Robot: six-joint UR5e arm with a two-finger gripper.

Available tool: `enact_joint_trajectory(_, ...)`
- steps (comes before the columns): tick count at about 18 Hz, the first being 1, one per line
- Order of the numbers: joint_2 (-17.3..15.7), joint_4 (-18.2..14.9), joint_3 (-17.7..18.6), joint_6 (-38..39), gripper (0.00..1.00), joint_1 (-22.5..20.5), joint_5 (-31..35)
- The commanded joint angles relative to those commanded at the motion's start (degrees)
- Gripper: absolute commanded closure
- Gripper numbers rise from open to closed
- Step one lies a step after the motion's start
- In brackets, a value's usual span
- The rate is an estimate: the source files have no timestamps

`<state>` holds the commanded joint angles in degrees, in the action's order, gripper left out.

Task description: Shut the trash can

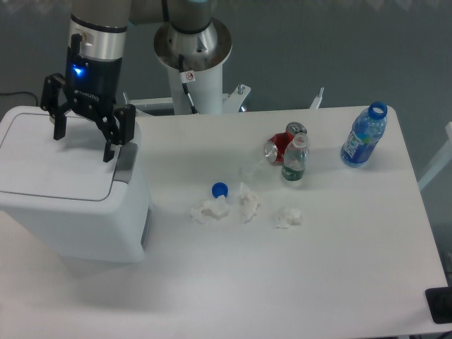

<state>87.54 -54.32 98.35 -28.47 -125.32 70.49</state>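
The trash can (pixel 70 212) is a big boxy white bin at the table's left end. Its flat white lid (pixel 49 159) lies down flat on the body, and a grey latch (pixel 126 160) sits at its right edge. My gripper (pixel 83 147) hangs just above the lid's right part, open, with its black fingers (pixel 111 145) spread wide and nothing between them. A blue light glows on the wrist above it.
On the white table lie a blue bottle cap (pixel 219 189) and three crumpled tissues (pixel 244 205). A red can (pixel 279 147) lies on its side and a small green-labelled bottle (pixel 294 161) stands mid-table. A blue bottle (pixel 364 136) stands at the far right. The robot's base (pixel 192 53) rises behind.
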Motion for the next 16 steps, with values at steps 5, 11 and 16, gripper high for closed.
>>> enact_joint_trajectory(5, 0.0, -0.1, -0.4, -3.4, 0.0, -4.5, 0.2)
enact_joint_trajectory(11, 0.9, -0.1, -0.7, -13.1, 0.0, -8.7, 8.2)
enact_joint_trajectory(16, 4.6, 0.0, -1.0, -21.3, 0.0, -11.7, 11.2)
